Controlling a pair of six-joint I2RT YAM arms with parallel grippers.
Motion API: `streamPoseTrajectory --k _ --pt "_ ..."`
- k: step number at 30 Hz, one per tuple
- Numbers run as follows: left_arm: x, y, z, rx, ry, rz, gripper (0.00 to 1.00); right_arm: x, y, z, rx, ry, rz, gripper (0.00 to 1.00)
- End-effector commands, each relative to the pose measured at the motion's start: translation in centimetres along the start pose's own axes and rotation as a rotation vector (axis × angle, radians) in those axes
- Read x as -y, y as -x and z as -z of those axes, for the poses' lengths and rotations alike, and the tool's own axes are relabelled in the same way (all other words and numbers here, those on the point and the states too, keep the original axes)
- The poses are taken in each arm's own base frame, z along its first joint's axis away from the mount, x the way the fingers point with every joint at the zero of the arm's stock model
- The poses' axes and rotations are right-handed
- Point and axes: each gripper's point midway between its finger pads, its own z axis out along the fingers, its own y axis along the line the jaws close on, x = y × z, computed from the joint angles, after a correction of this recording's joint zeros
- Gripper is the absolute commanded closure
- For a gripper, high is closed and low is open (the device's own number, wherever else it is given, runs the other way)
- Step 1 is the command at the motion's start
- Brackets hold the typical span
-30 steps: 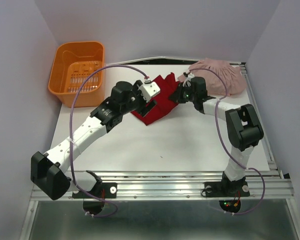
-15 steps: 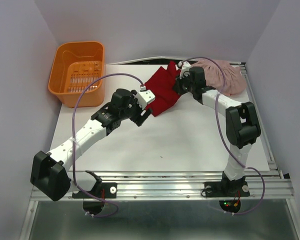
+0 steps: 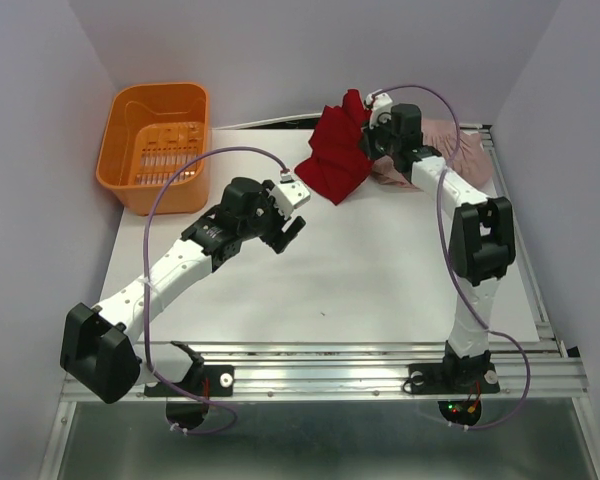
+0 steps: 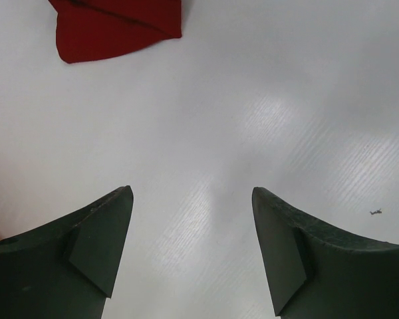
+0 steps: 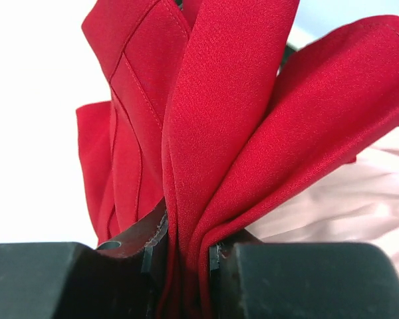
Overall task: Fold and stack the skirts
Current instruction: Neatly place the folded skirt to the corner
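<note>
The deep red skirt point(image 3: 335, 150) hangs bunched and lifted at the back of the table, held by my right gripper point(image 3: 368, 142), whose jaws are shut on its folds point(image 5: 186, 259). Its lower corner shows in the left wrist view point(image 4: 113, 26). The pale pink skirt point(image 3: 450, 150) lies behind and under the right arm at the back right and shows beside the red cloth in the right wrist view point(image 5: 346, 199). My left gripper point(image 3: 288, 232) is open and empty over bare white table, left of and below the red skirt; its fingers point(image 4: 100, 239) are wide apart.
An orange plastic basket point(image 3: 158, 135) stands at the back left. The white table surface point(image 3: 360, 270) is bordered by a metal rail at the right and front. Purple walls close in both sides.
My right gripper has lifted the red skirt up and back towards the pink skirt. The left gripper stays open over the table.
</note>
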Motion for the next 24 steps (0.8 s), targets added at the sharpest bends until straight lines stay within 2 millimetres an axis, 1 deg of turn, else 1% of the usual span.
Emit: streamPoseTrajectory --k 1,2,3,4,5,6,7,8,9,11,12,13,14,15,16,17,18,19,20,21,22,24 --pt "0.2 1.3 0.7 0.056 -0.005 -0.008 0.16 3.1 7.2 1.1 0.168 -0.077 0.045 0.99" --pt "0.1 1.2 0.7 0.054 -0.004 -0.008 0.16 3.8 7.4 1.3 0.168 -0.090 0.034 0.99" --pt "0.1 1.2 0.6 0.054 -0.003 -0.007 0.16 3.8 8.4 1.5 0.188 -0.090 0.037 0.99" --pt "0.2 1.1 0.6 0.052 -0.008 -0.009 0.16 4.6 8.9 1.9 0.199 -0.103 0.034 0.99" --pt "0.2 1.1 0.5 0.051 -0.008 -0.008 0.16 5.1 8.5 2.2 0.179 -0.105 0.022 0.99" --pt "0.2 1.1 0.5 0.050 -0.010 -0.008 0.16 5.7 8.8 2.5 0.180 -0.111 0.020 0.99" --pt "0.2 1.2 0.5 0.053 -0.009 -0.009 0.16 5.6 9.0 2.6 0.183 -0.111 0.024 0.99" --pt "0.2 1.1 0.4 0.052 -0.011 -0.008 0.16 6.2 9.3 3.1 0.190 -0.120 0.033 0.99" --pt "0.2 1.2 0.4 0.055 -0.012 -0.008 0.16 6.2 9.6 3.2 0.194 -0.116 0.036 0.99" --pt "0.3 1.1 0.2 0.051 -0.018 -0.005 0.16 7.8 10.3 4.0 0.212 -0.138 0.032 0.99" --pt "0.3 1.0 0.1 0.048 -0.019 -0.002 0.16 7.8 10.5 4.1 0.210 -0.136 0.029 0.99" --pt "0.3 1.0 0.1 0.049 -0.021 0.001 0.16 8.6 10.5 4.4 0.210 -0.146 0.021 0.99" --pt "0.4 1.0 -0.1 0.046 -0.023 -0.001 0.16 8.5 11.2 4.6 0.221 -0.141 0.020 0.99" --pt "0.3 1.1 -0.1 0.048 -0.021 -0.001 0.16 9.8 10.9 5.1 0.214 -0.157 0.011 0.99" --pt "0.3 1.1 -0.1 0.048 -0.021 -0.001 0.16 9.7 11.2 5.4 0.216 -0.153 0.013 0.99" --pt "0.3 1.1 0.0 0.049 -0.019 -0.002 0.16 10.3 11.3 6.0 0.220 -0.161 0.010 0.99" --pt "0.3 1.0 0.0 0.046 -0.018 -0.001 0.16 11.5 11.3 6.6 0.222 -0.177 0.000 0.99" --pt "0.3 0.9 0.0 0.046 -0.018 0.001 0.16 11.9 11.9 7.5 0.235 -0.184 -0.003 0.99" --pt "0.4 0.7 -0.1 0.040 -0.020 0.000 0.16 12.4 12.0 8.0 0.240 -0.182 -0.014 0.99" --pt "0.4 0.6 0.0 0.039 -0.022 0.001 0.16 13.9 11.7 8.9 0.242 -0.203 -0.050 0.99" --pt "0.5 0.5 0.0 0.036 -0.023 0.003 0.16 14.5 11.7 9.6 0.249 -0.196 -0.065 0.99" --pt "0.5 0.4 -0.1 0.033 -0.026 0.002 0.16 16.0 10.6 10.2 0.239 -0.205 -0.118 0.99"
